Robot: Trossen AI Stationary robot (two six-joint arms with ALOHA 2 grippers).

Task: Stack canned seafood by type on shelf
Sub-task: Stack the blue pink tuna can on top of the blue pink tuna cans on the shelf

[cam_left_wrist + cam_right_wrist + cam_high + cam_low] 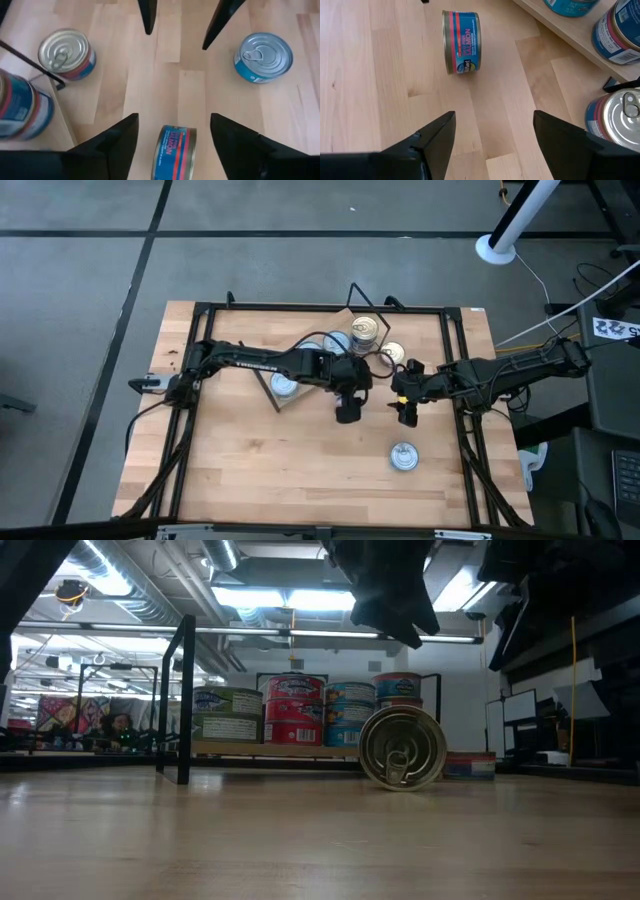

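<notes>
Salmon tin (461,42) on edge on bare table, between both grippers.
Left gripper (172,132) spread, hovering above it; right gripper (495,135) spread too, near (shelf (570,36) just beyond). Risk: rolls off if nudged off-centre.

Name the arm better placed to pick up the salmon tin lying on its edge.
Left: the left claw, open, brackets the salmon tin; the right claw, also open, is farther off.

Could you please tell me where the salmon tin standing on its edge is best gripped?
Probably across its two flat ends, lid and base, coming straight down from above. The salmon tin stands on its curved wall and could roll; the open left gripper straddles those ends.
</notes>
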